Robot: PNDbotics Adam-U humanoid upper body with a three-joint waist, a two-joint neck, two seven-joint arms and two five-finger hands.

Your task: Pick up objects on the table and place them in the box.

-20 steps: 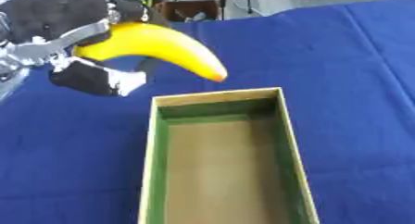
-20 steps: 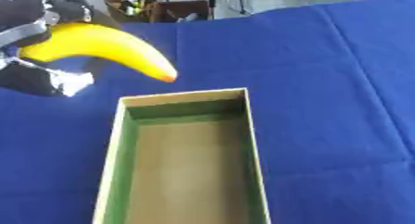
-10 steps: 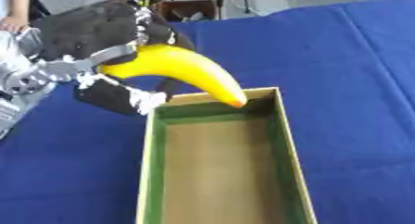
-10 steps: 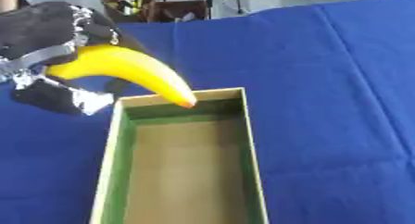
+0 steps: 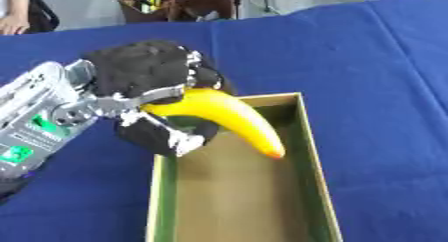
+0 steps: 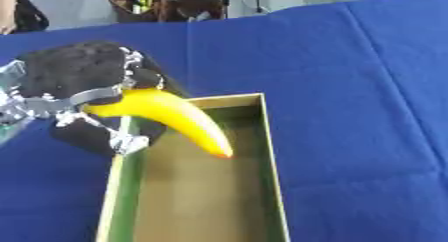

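A yellow banana point(image 5: 229, 118) with an orange tip is held in my left hand point(image 5: 149, 76), whose black fingers and thumb curl round its other end. The banana hangs over the far-left part of the open box point(image 5: 316, 171), its tip pointing down into the box without touching the floor. The box is long, with green inner walls and a brown bottom, and it holds nothing else that I can see. My left arm comes in from the lower left. My right hand appears in neither view.
A blue cloth point(image 5: 367, 51) covers the table all around the box. Beyond the far edge stand a dark bin with small items point(image 5: 147, 1) and a person's hand point(image 5: 12, 25) at the top left.
My left hand has carried the banana right and toward me, from beside the box's far-left corner to over the box's inside. The banana's tip is still above the rim.
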